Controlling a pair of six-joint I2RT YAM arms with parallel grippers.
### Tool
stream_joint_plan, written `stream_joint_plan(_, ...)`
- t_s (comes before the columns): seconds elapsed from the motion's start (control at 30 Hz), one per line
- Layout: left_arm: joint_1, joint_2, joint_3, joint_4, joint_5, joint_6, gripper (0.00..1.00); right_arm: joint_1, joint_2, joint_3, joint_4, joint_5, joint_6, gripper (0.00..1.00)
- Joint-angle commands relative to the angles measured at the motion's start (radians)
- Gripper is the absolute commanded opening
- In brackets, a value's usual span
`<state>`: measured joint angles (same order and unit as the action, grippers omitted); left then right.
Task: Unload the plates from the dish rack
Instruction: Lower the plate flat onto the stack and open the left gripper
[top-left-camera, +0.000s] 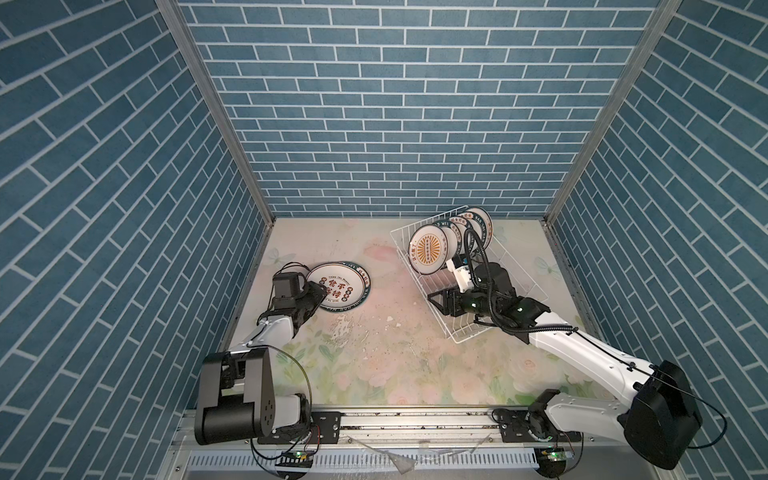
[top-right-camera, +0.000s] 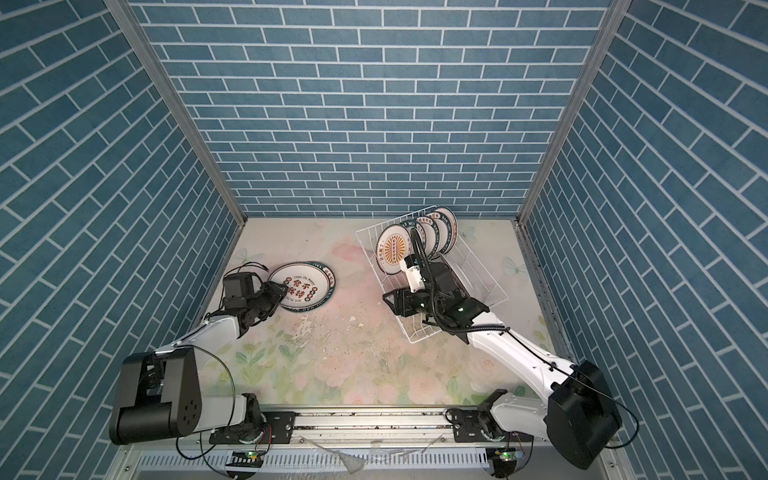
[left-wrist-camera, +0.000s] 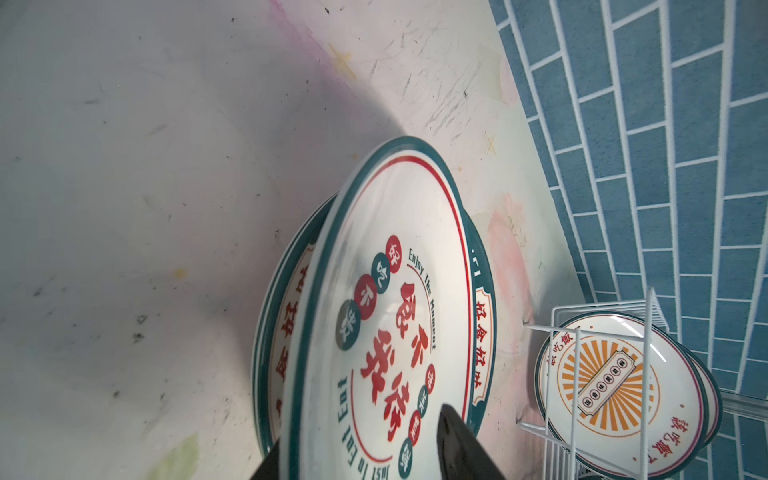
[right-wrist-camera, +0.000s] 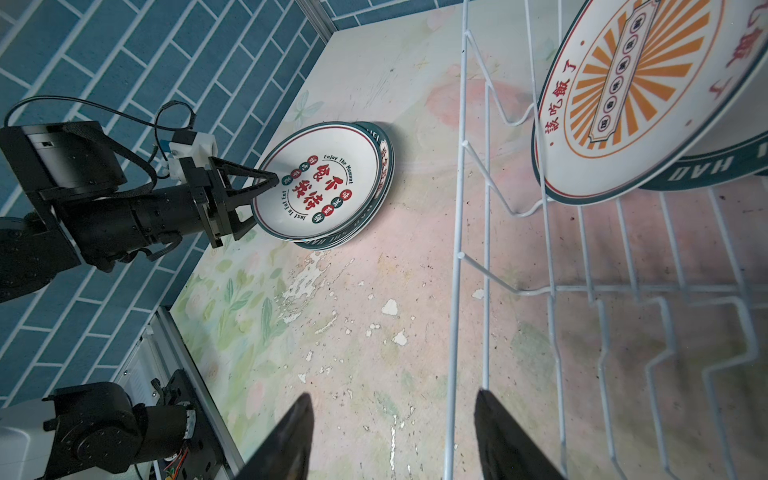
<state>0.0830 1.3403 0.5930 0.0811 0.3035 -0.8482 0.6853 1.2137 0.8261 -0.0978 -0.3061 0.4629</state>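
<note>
Straddling a slick, breakable plate (right-wrist-camera: 320, 183) at its rim, likely the surest hold, left jaws stand parted; right jaws gape empty.

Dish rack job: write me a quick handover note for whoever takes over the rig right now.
Left gripper: jaws astride the rim of the top plate of the stack; I cannot tell whether it is gripping or releasing.
Right gripper: open, holding nothing, up over the empty near end of the dish rack.
Done: a short stack of plates lies face up on the table, on the left.
Left: several plates stand upright at the rack's far end, with the sunburst plate in front. That one is probably next.
</note>
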Motion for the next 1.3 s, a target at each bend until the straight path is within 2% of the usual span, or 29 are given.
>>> stream_joint_plan(0.0,-0.039,-0.003,0.071,-0.113,-0.068,0.063,0.53,0.004,-0.013,0.054,-0.019,0.012,-0.032,0.62)
stream_joint_plan(0.23,-0.097,0.039,0.162,-0.246,-0.149,0.106,0.54,0.005,-0.013,0.054,-0.019,0.012,-0.034,0.62)
stream_joint_plan(0.7,-0.098,0.088,0.205,-0.327,-0.182,0.12,0.57,0.004,-0.01,0.053,-0.019,0.016,-0.032,0.62)
stream_joint_plan(1.03,-0.099,0.106,0.236,-0.393,-0.25,0.143,0.61,0.005,-0.009,0.053,-0.018,0.012,-0.033,0.62)
stream_joint_plan(1.27,-0.104,0.119,0.236,-0.381,-0.24,0.153,0.64,0.004,-0.011,0.053,-0.022,0.012,-0.035,0.62)
